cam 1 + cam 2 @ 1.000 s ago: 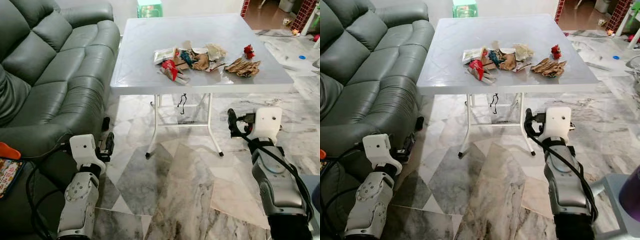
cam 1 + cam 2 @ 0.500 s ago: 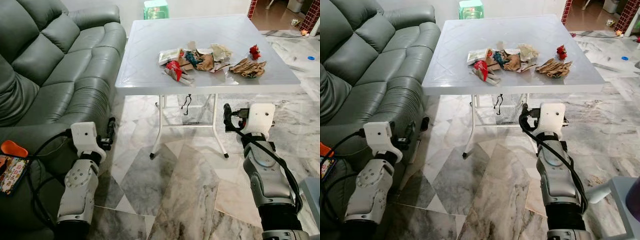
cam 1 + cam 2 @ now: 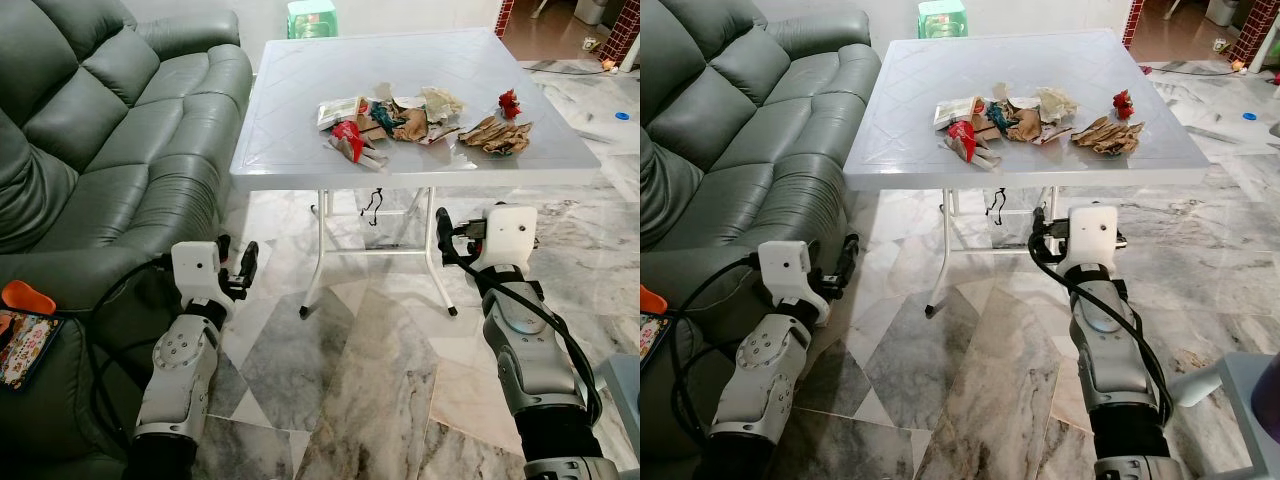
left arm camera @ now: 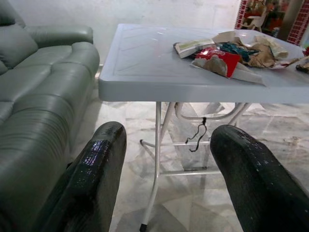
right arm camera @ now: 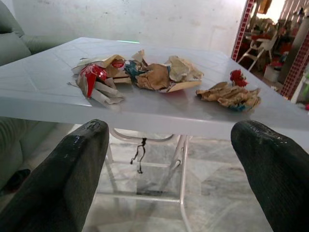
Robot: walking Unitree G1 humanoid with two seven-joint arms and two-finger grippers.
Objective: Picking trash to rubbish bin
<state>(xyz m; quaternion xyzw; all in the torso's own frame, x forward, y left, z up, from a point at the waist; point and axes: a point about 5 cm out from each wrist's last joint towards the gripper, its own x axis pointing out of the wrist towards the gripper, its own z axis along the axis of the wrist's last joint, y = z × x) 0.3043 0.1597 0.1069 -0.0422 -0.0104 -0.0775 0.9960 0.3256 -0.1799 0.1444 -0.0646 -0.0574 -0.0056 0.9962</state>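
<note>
A heap of crumpled trash (image 3: 400,118) is seen lying on the white folding table (image 3: 290,120), spread in a band whose long axis runs along the table's near edge, from the red wrapper (image 3: 345,135) at the sofa end to the crumpled brown paper (image 3: 492,135) and a small red scrap (image 3: 507,101) at the far end. No single pointing direction can be read from the crumpled pieces; the red wrapper appears to lie slantwise, its folded end toward the near edge. Both grippers are held above the tabletop's level and short of its near edge, so the trash lies ahead of and below each of them. The right gripper (image 3: 447,238) is held just before the table's near right leg, its two black fingers (image 5: 67,164) spread wide with nothing between them, and the brown paper is judged nearest to it. The left gripper (image 3: 240,268) is held between the table and the green sofa (image 3: 110,130), its fingers (image 4: 96,159) likewise wide apart and empty, with the red wrapper lying closest to its line. The coming reach is judged to call for either arm to be carried forward over the table edge. No rubbish bin can be identified with certainty.
</note>
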